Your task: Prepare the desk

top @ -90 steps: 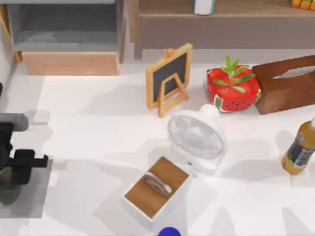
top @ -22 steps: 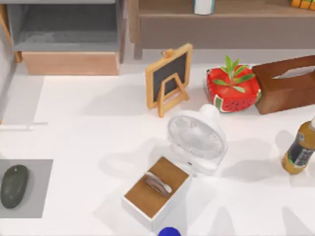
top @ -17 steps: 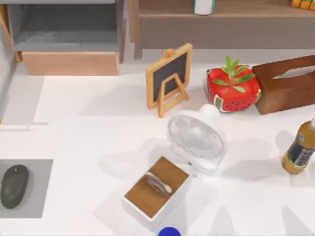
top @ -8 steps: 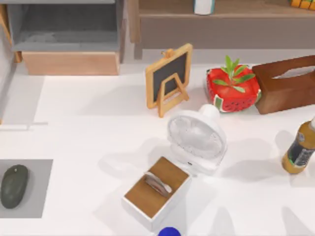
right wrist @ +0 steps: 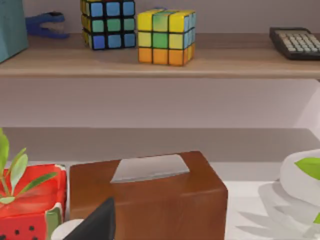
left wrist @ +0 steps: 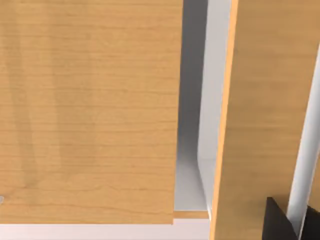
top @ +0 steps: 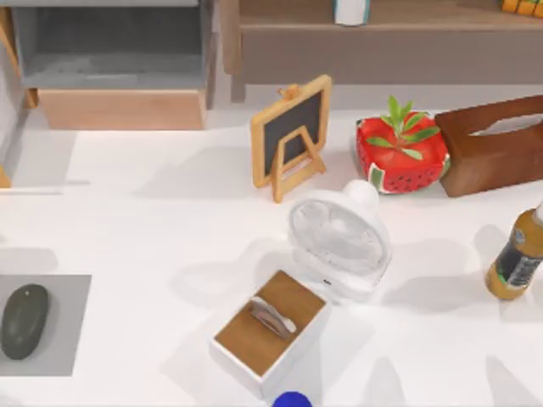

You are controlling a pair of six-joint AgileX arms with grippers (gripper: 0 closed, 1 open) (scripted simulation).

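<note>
At the near edge of the tabletop (top: pixel 170 246) a blue object (top: pixel 292 399) was noted, with a wooden-topped white box (top: pixel 270 331) just behind it and a dark mouse (top: pixel 23 320) resting on a grey pad (top: pixel 68 292) at the left. Mid-table, a white fan (top: pixel 339 238) stood close to the box; a bottle (top: pixel 514 259) stood at the right edge. Farther back, a small chalkboard easel (top: pixel 291 134), a watermelon planter (top: pixel 400 153) and a brown tissue box (right wrist: pixel 145 195) were recorded, with the drawer box (top: pixel 119 64) and shelf unit (top: pixel 382 38) beyond. The state of either arm's fingers could not be told. Crowding around the fan was judged the hazard: a reach might topple it.
</note>
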